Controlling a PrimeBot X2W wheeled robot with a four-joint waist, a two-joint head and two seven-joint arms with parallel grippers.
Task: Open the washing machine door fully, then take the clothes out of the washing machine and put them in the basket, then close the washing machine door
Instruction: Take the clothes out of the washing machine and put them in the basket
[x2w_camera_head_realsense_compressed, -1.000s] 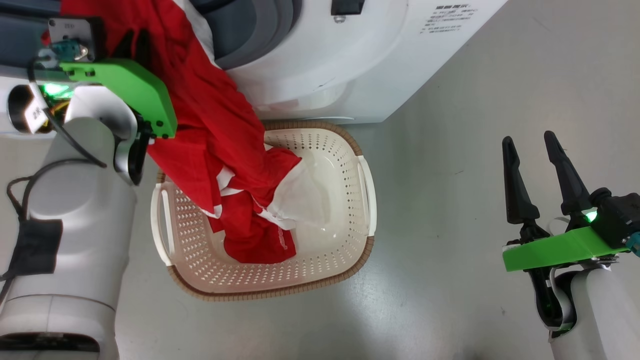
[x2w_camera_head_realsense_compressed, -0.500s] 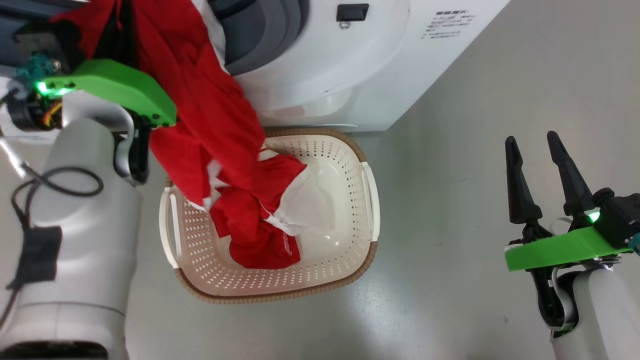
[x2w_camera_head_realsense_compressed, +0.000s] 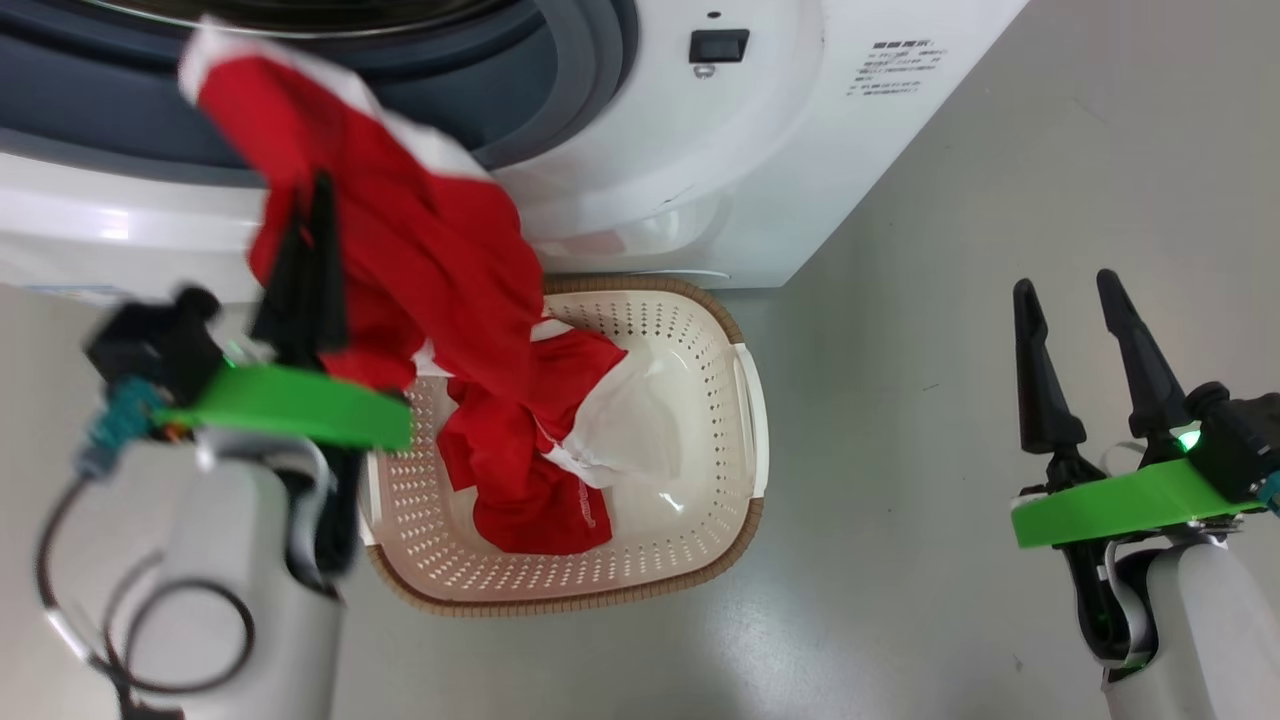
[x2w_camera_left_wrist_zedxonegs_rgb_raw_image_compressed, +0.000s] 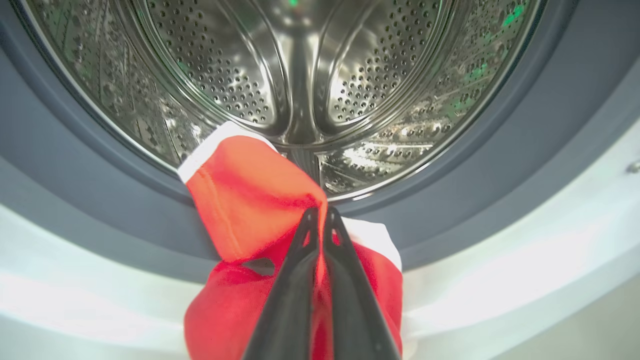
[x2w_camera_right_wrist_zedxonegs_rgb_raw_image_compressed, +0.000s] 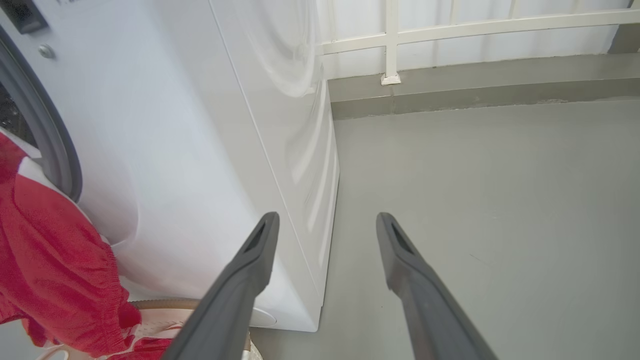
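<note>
Left gripper (x2w_camera_left_wrist_zedxonegs_rgb_raw_image_compressed: 320, 212), clenched on the clothes (x2w_camera_head_realsense_compressed: 430, 260), holds them before the washing machine (x2w_camera_head_realsense_compressed: 780, 150); unloading seems underway. Next: carry them right, over the basket (x2w_camera_head_realsense_compressed: 690, 500), and release.

Grey floor (x2w_camera_head_realsense_compressed: 900, 450): washing machine (x2w_camera_head_realsense_compressed: 760, 170), basket (x2w_camera_head_realsense_compressed: 690, 500) (cream, brown rim) just beside.

The clothes (x2w_camera_head_realsense_compressed: 420, 250) hang from the upper left of the frame across the mouth of the washing machine (x2w_camera_head_realsense_compressed: 800, 120) and down into the left half of the basket (x2w_camera_head_realsense_compressed: 700, 360), barring that side. The basket's right half is open, and the floor (x2w_camera_head_realsense_compressed: 900, 420) lies free at the right.
</note>
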